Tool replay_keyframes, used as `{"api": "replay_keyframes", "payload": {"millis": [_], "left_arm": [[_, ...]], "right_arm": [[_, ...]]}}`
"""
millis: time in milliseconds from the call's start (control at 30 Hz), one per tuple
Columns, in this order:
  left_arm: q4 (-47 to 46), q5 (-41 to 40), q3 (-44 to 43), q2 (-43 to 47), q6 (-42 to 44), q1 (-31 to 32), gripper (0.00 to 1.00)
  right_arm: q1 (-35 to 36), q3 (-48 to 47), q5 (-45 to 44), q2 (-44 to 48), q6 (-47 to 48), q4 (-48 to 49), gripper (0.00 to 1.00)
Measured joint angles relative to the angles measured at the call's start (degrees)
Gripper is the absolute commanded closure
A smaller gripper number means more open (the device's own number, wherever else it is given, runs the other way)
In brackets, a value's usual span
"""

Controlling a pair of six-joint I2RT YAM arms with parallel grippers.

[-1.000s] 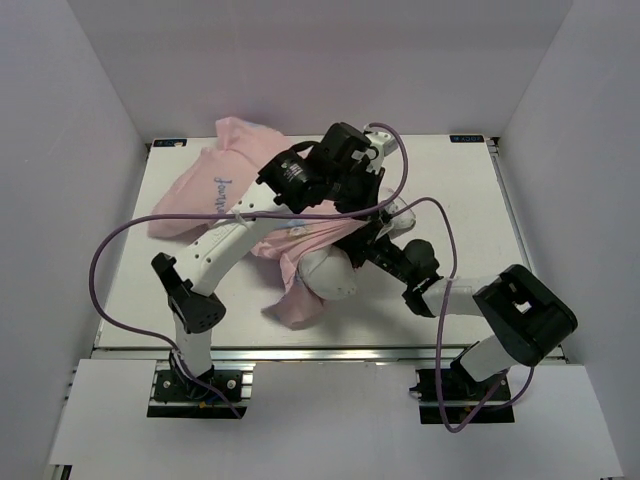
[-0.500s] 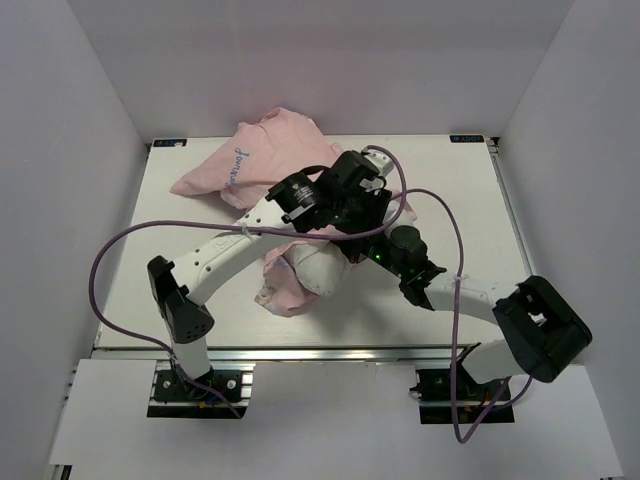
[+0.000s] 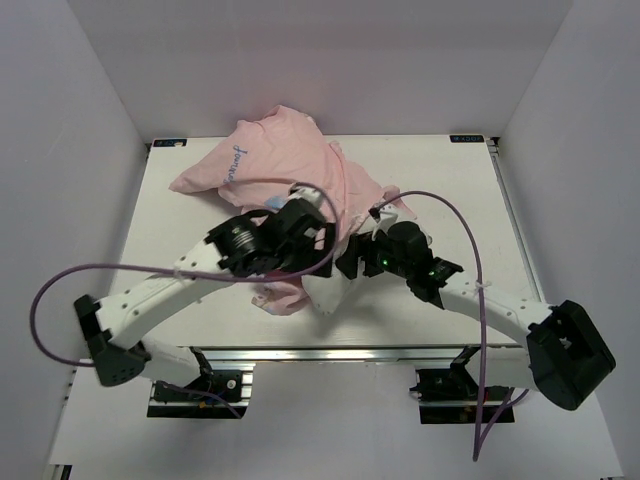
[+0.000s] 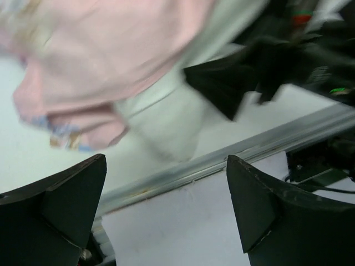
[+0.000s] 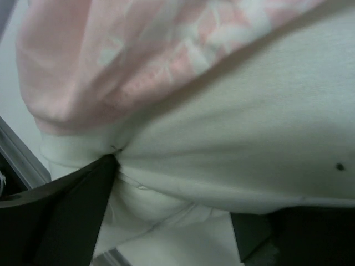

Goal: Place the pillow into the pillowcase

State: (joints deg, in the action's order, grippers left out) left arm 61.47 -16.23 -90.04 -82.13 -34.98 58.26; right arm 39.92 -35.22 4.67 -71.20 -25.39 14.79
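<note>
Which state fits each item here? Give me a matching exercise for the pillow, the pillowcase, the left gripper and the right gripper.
Items:
1. pillow
2. pillowcase
3. left gripper
4. right gripper

States:
A. fingers apart, nothing between them
B. pink, bunched, draped over the white stuffing
C. opening around white fabric
D. white, one corner poking out toward the table's near edge

Pairs: 1-D, 2-B, 3-A, 4-C

Even, bright overhead light with soft shadows; both wrist views look motion-blurred and perhaps out of focus.
</note>
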Motion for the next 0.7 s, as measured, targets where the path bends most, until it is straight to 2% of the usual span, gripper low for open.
{"api": "replay_keyframes", "payload": {"millis": [233,400,533,633,700], "left_arm": [[1.9,-3.5,23.6,21.9,-17.8,-0.5,0.02],[0.7,-3.4,36.7,31.9,-26.9,-1.1,0.02],[-2.5,-2.5,43.3,33.5,-29.6,-2.1,0.02],[-6.8,-0.7,46.6,32.4,-29.1,-4.6,0.02],[-9.6,0.9,48.0,31.4,-27.8,-7.3,0.02]], "right_arm": [[0.1,-6.5,3.9,4.9,7.2,-20.5,0.11],[3.0,-13.7,3.6,9.0,15.0,-34.9,0.11],[12.7,-23.0,1.2,8.1,21.6,-44.3,0.11],[19.1,-26.0,-1.7,6.5,23.9,-46.2,0.11],[20.6,-26.1,-4.3,4.8,23.9,-46.1,0.11]]}}
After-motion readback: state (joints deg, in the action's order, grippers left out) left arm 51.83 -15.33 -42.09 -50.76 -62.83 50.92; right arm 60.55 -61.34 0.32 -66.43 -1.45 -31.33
